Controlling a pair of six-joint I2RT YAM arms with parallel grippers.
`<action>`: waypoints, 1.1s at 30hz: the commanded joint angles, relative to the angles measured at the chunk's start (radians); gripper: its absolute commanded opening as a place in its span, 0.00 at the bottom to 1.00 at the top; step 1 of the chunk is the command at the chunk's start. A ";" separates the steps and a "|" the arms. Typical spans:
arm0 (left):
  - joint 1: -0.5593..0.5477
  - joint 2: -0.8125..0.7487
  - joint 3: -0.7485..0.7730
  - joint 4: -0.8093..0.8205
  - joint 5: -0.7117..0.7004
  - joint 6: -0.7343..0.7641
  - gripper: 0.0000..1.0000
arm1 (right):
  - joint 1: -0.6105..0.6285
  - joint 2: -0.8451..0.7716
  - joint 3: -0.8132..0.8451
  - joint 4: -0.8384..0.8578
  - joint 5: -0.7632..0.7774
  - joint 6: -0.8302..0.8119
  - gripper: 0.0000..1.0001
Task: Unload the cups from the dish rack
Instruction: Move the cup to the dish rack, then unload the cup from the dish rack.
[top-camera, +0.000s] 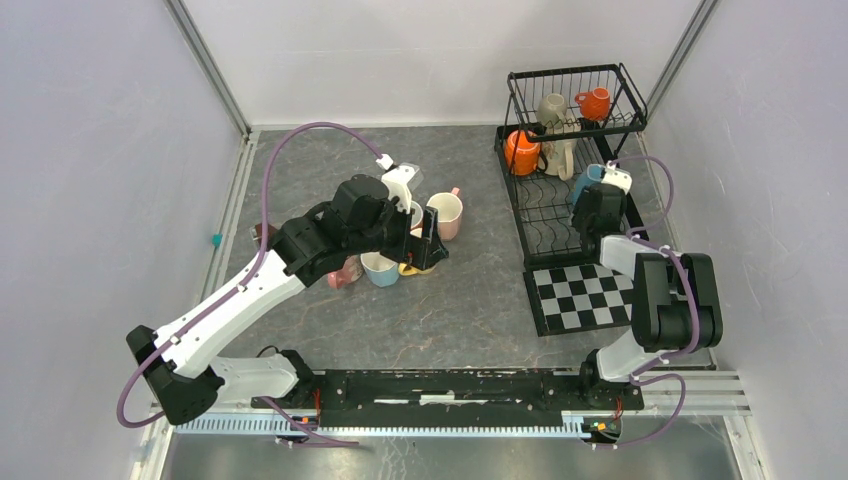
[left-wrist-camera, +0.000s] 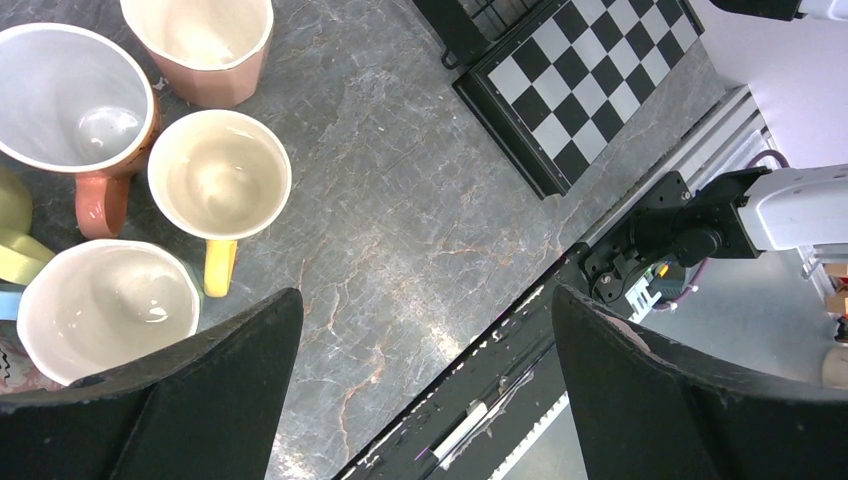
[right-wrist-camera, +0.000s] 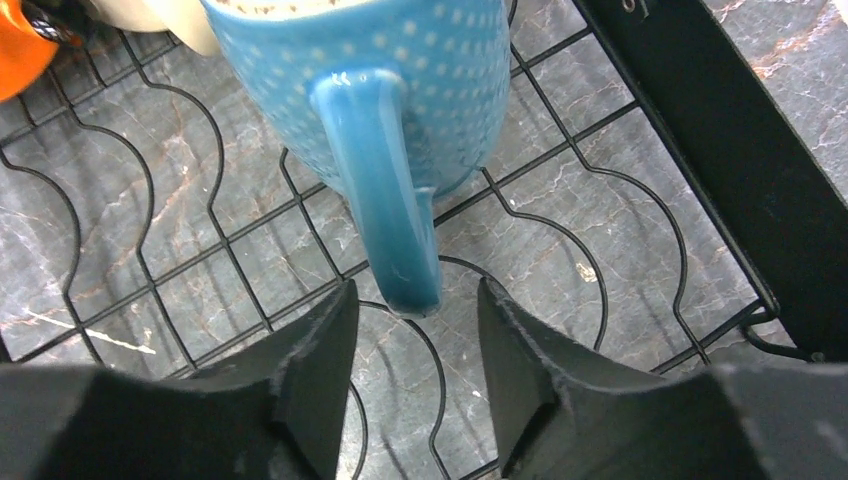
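Observation:
The black wire dish rack (top-camera: 530, 215) stands at the back right. Its upper tier holds a grey-olive cup (top-camera: 551, 107) and an orange cup (top-camera: 594, 102). On the lower tier are an orange cup (top-camera: 521, 152), a cream cup (top-camera: 561, 156) and a dotted light blue cup (right-wrist-camera: 400, 70). My right gripper (right-wrist-camera: 417, 318) is open, with the tip of the blue cup's handle (right-wrist-camera: 395, 200) just between its fingertips and a gap on both sides. My left gripper (left-wrist-camera: 428, 295) is wide open and holds nothing, hovering beside several cups on the table: a pink cup (left-wrist-camera: 205, 45), a yellow-handled cup (left-wrist-camera: 220, 175) and others.
A black-and-white checkered mat (top-camera: 585, 295) lies on the table in front of the rack. The rack's black frame (right-wrist-camera: 720, 150) runs close to the right of my right gripper. A small teal object (top-camera: 216, 239) sits at the table's left edge.

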 joint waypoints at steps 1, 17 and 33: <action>0.005 -0.018 0.003 0.039 0.018 -0.024 1.00 | 0.002 0.003 0.057 -0.023 0.001 -0.054 0.56; 0.005 -0.005 0.010 0.032 0.010 -0.013 1.00 | -0.002 0.139 0.237 -0.102 0.004 -0.128 0.52; 0.005 0.004 0.013 0.031 0.011 -0.019 1.00 | 0.000 0.131 0.237 -0.111 0.029 -0.157 0.05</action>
